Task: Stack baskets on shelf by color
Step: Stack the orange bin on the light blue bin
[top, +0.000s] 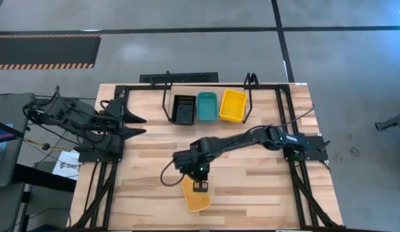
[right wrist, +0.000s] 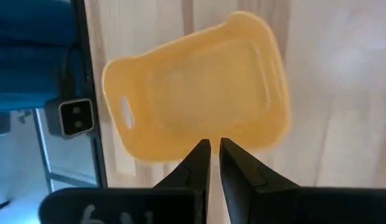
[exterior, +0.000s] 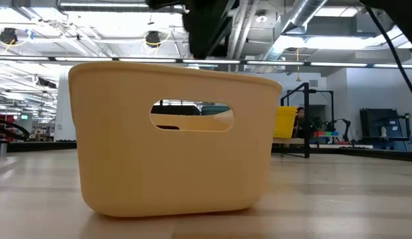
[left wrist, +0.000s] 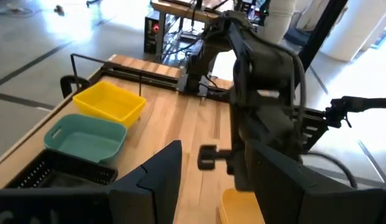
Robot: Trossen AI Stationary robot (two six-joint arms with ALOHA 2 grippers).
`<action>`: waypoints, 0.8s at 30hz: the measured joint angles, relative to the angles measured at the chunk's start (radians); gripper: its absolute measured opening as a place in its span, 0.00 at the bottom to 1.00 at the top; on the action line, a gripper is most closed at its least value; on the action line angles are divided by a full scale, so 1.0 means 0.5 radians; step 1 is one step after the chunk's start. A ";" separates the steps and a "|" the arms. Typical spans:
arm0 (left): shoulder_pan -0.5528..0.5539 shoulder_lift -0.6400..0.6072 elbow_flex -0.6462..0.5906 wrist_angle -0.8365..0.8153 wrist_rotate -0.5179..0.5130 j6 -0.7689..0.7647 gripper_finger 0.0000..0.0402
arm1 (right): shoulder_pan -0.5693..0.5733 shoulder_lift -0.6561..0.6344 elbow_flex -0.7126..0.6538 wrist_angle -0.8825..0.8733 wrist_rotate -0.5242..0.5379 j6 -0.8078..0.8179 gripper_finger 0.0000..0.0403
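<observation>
Shelf (top: 166,96) at table's far edge is holding three baskets side by side — black basket (top: 184,109), teal basket (top: 207,106), yellow basket (top: 233,105); yellow and teal are showing nothing inside, black one's interior can't be made out. Orange basket (top: 196,195) is sitting upright on the wood near the front edge, apart from shelf; plain walls, oval handle slot in end wall, nothing inside. Right gripper (top: 200,186) is hovering over its rim — fingers (right wrist: 196,163) parted only a crack, gripping nothing. Left gripper (top: 137,125) is waiting at table's left, fingers apart, holding nothing.
</observation>
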 joint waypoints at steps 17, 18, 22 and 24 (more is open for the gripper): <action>0.000 0.040 -0.005 0.004 -0.022 -0.083 0.41 | -0.084 0.072 0.000 0.156 0.055 -0.152 0.36; 0.000 0.040 -0.005 0.004 -0.023 -0.083 0.41 | -0.082 0.072 0.000 0.156 0.055 -0.185 0.39; 0.000 0.040 -0.005 0.004 -0.047 -0.083 0.41 | -0.062 0.072 0.000 0.151 0.054 -0.270 0.49; 0.000 0.040 -0.005 0.003 -0.058 -0.083 0.41 | -0.058 0.072 0.000 0.138 0.054 -0.280 0.52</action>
